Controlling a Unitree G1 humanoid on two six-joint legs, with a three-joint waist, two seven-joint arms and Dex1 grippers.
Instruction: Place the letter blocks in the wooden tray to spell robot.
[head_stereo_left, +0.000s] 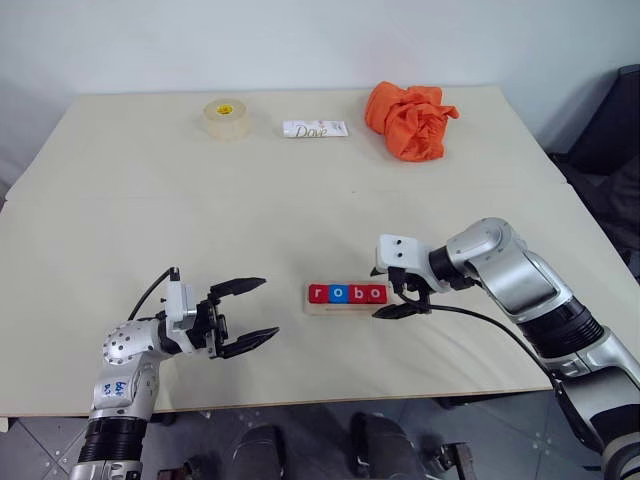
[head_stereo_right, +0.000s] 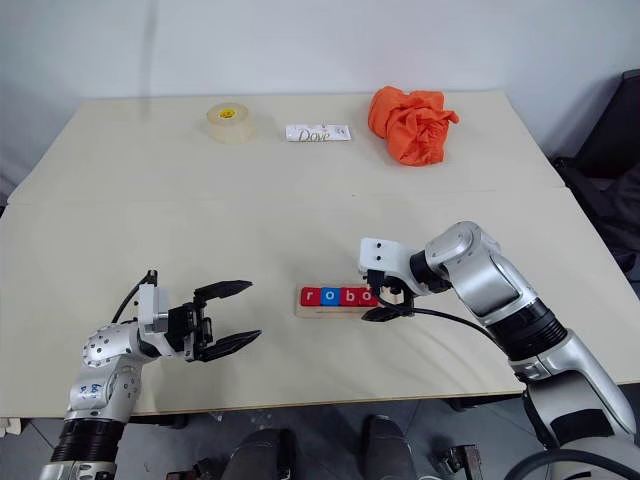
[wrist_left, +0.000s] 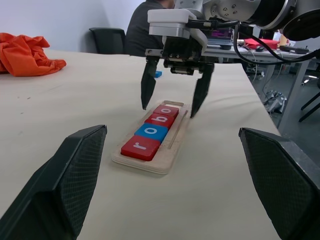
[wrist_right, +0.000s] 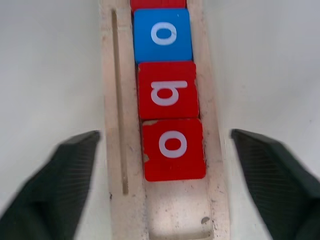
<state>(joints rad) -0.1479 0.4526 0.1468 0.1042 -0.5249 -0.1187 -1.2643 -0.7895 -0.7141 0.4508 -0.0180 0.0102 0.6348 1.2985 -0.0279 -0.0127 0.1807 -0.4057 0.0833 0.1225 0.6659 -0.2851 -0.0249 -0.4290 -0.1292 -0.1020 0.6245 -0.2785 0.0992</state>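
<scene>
My right gripper (head_stereo_left: 403, 297) hangs spread wide over the wooden tray (head_stereo_left: 345, 307) at lower centre, where four letter blocks (head_stereo_left: 347, 293) read r-o-b-o. My left gripper (head_stereo_left: 246, 315) is spread too, lower left, holding nothing. Risk as I see it: lifting off sloppy, a finger clips the last o (wrist_right: 174, 148) and shoves the row crooked.

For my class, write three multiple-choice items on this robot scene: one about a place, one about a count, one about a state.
1. Where is the orange cloth?
A. at the table's far side
B. inside the wooden tray
C. under the left gripper

2. How many letter blocks lie in the wooden tray?
A. two
B. four
C. five

3. How are the right gripper's fingers?
A. shut on a block
B. shut, holding nothing
C. open above the tray

Answers: 1 A, it lies right of the Dove packet. 2 B, r, o, b, o show. 3 C, its fingers are spread, holding nothing.
</scene>
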